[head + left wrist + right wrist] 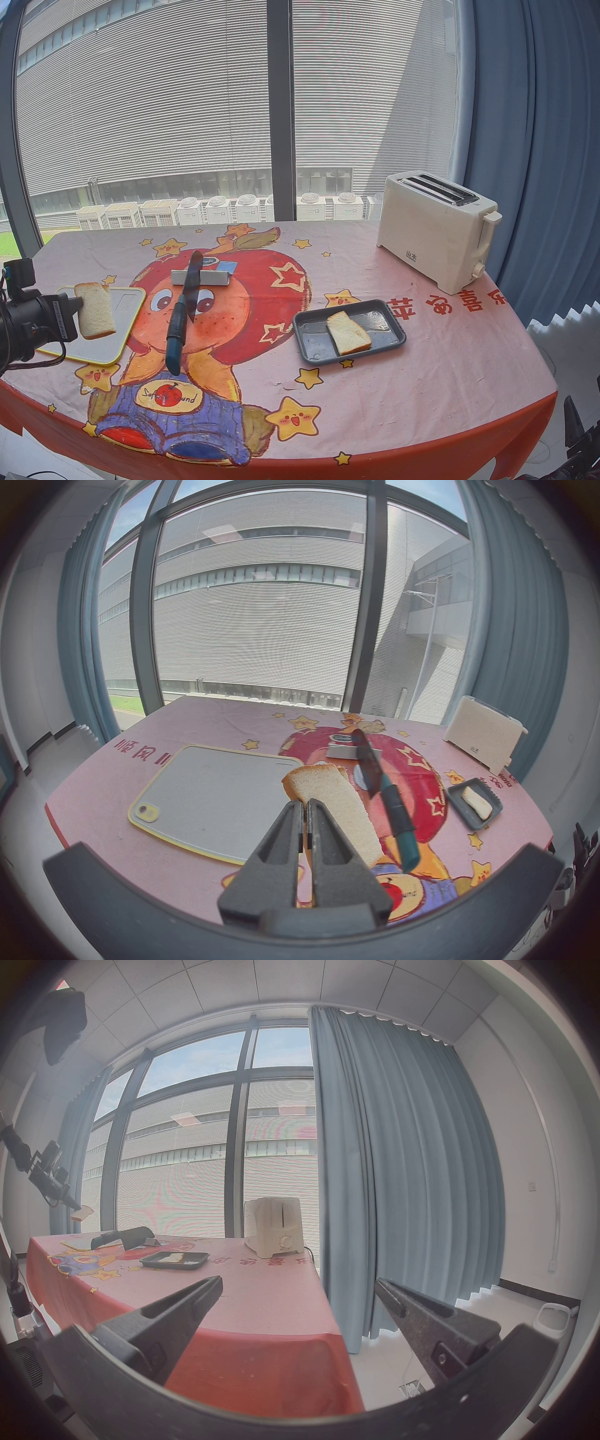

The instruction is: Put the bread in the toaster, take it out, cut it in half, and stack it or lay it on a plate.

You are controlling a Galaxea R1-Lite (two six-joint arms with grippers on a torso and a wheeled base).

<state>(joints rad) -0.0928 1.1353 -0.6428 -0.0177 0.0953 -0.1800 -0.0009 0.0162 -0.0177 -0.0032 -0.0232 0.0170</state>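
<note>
bread slice (95, 309), one half slice, crust side up and tilted, pinched at its near side by the left hand (78, 306). the hand's fingers (290, 836) are closed nearly together on it. the slice is held in the air over the right part of the cutting board (128, 300), not touching it.

cutting board: pale grey with a yellow rim, flat on the table (437, 375) by the left edge.

knife (181, 312): dark blade, teal handle, just beside the board toward the table's middle. its blade is propped on a small grey rest (215, 277) and its handle points to the near edge.

dark tray (387, 322): rectangular, right of the knife and well apart from it, about mid-table. the other bread half (349, 332) lies inside.

toaster (434, 228): cream, two slots on top, upright at the far right corner.

right hand (299, 1280): jaws spread wide, gripping nothing, off the table past the near right corner and above its top.
</note>
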